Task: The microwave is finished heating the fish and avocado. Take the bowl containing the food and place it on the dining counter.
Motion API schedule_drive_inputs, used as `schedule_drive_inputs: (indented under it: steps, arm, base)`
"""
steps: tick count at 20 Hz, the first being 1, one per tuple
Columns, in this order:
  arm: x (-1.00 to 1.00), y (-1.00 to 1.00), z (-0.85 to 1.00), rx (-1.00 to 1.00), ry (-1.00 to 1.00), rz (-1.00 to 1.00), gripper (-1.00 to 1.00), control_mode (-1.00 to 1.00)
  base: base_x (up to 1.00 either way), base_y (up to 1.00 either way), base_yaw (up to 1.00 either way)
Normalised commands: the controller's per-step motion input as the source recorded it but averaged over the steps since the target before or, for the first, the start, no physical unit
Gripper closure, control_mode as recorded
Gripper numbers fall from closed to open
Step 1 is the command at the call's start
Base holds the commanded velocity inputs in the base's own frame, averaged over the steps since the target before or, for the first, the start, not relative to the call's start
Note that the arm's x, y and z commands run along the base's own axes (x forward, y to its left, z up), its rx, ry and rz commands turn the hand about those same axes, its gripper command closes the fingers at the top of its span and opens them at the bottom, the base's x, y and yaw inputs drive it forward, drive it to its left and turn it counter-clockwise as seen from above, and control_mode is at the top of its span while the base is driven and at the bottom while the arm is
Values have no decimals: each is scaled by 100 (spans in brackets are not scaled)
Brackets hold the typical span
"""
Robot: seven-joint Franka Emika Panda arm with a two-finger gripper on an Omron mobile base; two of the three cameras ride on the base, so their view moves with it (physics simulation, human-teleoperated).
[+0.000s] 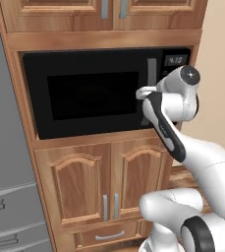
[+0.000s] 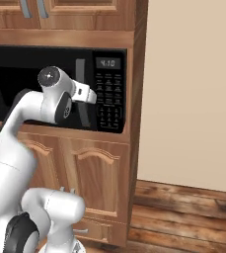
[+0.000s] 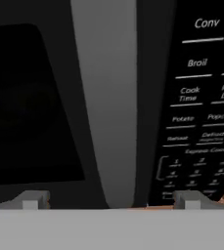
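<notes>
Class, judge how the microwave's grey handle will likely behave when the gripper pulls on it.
The handle looks like a stiff bar, so it probably won't flex. Its smooth finish may be slippery. The open gripper straddles it; the shut microwave door should swing rather than lift.

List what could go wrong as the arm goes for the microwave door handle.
1. The open gripper straddles the grey handle around its middle; closing there could slip.
2. The keypad sits right beside the handle, so one fingertip might press a button.
3. The microwave door is shut and its glass dark, so the bowl's position inside cannot be judged yet.
</notes>
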Motion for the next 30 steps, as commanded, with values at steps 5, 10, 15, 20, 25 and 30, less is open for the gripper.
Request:
schedule_drive_inputs:
  steps: [5, 10, 15, 20, 25, 30]
  arm:
    - [64, 0, -16, 0, 0, 0, -100, -100]
    - [51, 0, -31, 0, -3, 0, -100, -100]
    - [39, 0, -33, 0, -8, 0, -100, -100]
    - [27, 0, -8, 0, -1, 0, 100, -100]
    - [0, 0, 0, 0, 0, 0, 100, -100]
    - [-3, 0, 0, 0, 0, 0, 100, -100]
  base:
    - [0, 0, 0]
    - [0, 0, 0]
    - [0, 0, 0]
    - [0, 0, 0]
    - [0, 0, 0]
    - [0, 0, 0]
